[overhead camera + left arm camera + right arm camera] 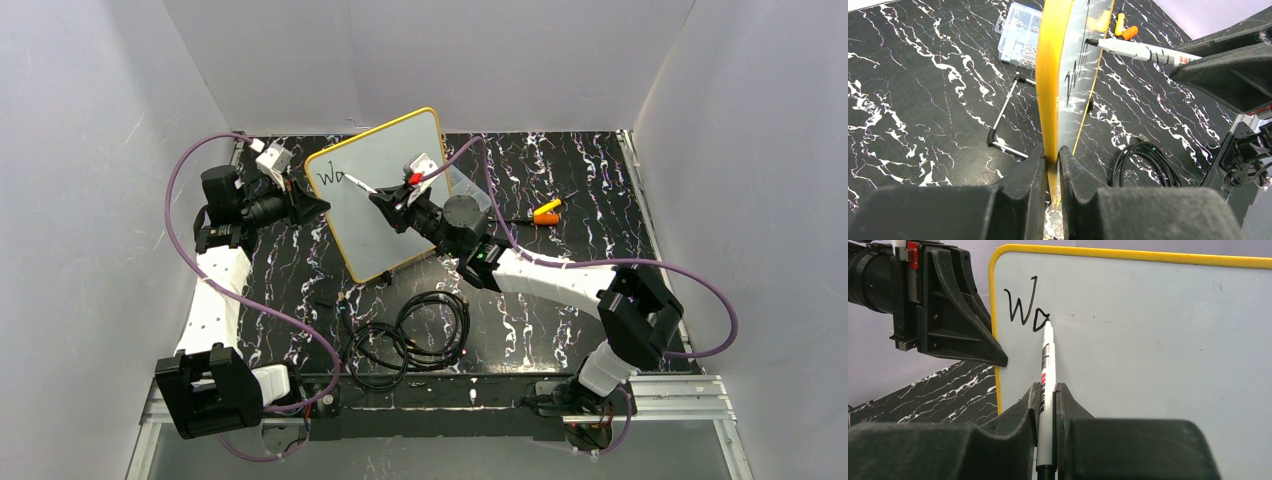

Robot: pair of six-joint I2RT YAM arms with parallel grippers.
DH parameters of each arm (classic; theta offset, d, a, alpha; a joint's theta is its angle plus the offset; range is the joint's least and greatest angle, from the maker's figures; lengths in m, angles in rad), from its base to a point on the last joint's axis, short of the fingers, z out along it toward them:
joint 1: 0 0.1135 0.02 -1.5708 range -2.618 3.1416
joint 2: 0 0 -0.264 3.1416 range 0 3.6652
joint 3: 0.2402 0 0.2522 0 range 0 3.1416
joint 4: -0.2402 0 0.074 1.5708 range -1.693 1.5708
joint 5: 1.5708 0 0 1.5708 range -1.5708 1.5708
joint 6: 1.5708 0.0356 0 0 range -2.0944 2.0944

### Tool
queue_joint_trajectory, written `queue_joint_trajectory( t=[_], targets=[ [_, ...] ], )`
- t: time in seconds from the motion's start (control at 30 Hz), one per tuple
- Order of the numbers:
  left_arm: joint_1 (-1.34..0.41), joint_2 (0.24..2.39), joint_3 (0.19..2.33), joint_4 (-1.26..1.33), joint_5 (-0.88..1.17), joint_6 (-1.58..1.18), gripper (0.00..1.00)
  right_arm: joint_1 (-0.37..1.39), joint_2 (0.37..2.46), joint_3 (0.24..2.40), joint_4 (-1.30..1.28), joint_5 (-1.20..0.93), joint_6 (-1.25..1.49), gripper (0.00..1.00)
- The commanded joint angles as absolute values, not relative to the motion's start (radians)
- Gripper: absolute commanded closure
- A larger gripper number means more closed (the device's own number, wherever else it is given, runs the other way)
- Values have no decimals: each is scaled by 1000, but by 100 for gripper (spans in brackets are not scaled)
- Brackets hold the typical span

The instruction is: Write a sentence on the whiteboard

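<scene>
Black stone with white streaks makes up the tabletop [580, 180], and plain grey walls stand around it. On it the whiteboard [400, 200] stands up on its edge, a bit tilted, with its white face turned to the right arm.

The left hand [1054, 155] is shut tight on the yellow frame at the left side of the whiteboard. It pinches the frame between both fingers. I think it does this so the whiteboard does not tip or slide when it gets pushed by the pen.

The right hand [1047, 390] is in front of the whiteboard and is closed around a white marker [1047, 365]. The marker sticks out past the fingers, so the black tip can reach the face while the hand stays off it. The tip touches the whiteboard near its top left corner.

The sentence [1023, 310] has only just begun. I can read a "W" and part of the next letter, right where the tip sits. Most of the whiteboard is bare, so nearly all the writing is left to do.

Black cables [420, 335] lie in loops in front of the whiteboard. Orange tools [547, 212] lie off to its right. A clear box [1020, 32] sits behind it.
</scene>
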State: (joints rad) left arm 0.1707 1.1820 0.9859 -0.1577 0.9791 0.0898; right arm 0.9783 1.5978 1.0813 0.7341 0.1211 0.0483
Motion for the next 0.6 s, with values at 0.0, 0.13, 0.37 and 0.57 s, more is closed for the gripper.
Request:
queue_joint_trajectory(
  t=[0.0,0.13,0.37,0.57],
  targets=[
    [163,1175,983,-235,1009,103,100,968,1564,1055,728,155,41,99],
    [162,1175,983,-235,1009,103,100,968,1557,1046,719,154,41,99],
    [162,1175,983,-235,1009,103,100,967,1545,1033,726,185,36,99],
    [162,1173,982,-235,1008,101,100,967,1516,1040,751,184,28,99]
  ],
)
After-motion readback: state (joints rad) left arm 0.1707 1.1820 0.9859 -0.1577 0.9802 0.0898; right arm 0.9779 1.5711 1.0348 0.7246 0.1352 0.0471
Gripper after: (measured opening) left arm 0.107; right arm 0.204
